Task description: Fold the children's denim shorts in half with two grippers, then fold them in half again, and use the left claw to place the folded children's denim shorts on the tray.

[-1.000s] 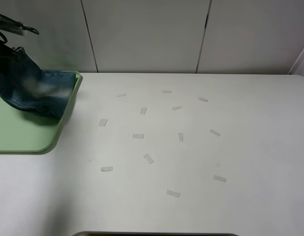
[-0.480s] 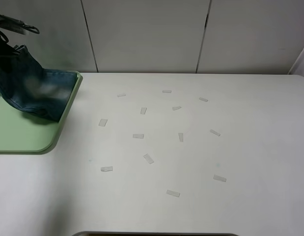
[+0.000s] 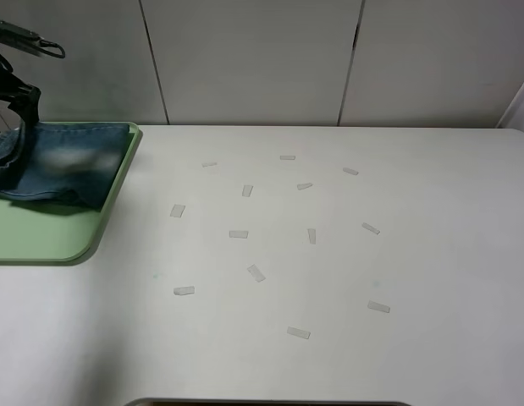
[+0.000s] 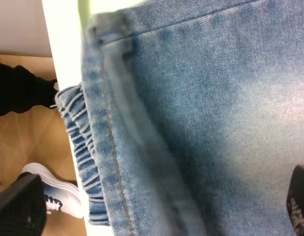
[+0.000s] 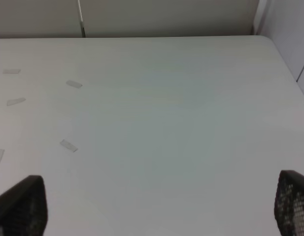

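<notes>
While its fingers stand wide apart at either side of the cloth and clasp nothing, the left gripper (image 4: pixel 156 206) hangs just above the shorts (image 3: pixel 63 169), its dark arm (image 3: pixel 12 80) reaching in at the counter's far left corner. The shorts lie folded on the far part of the green tray (image 3: pixel 50 237), their right edge close against the tray's right rim; the elastic waistband (image 4: pixel 80 157) shows gathered at one side in the left wrist view. The right gripper (image 5: pixel 152 206) is also spread wide and empty, over bare white counter (image 3: pixel 329 254) near its right edge. Small strips of tape (image 3: pixel 256 272) are scattered across the counter's middle.
</notes>
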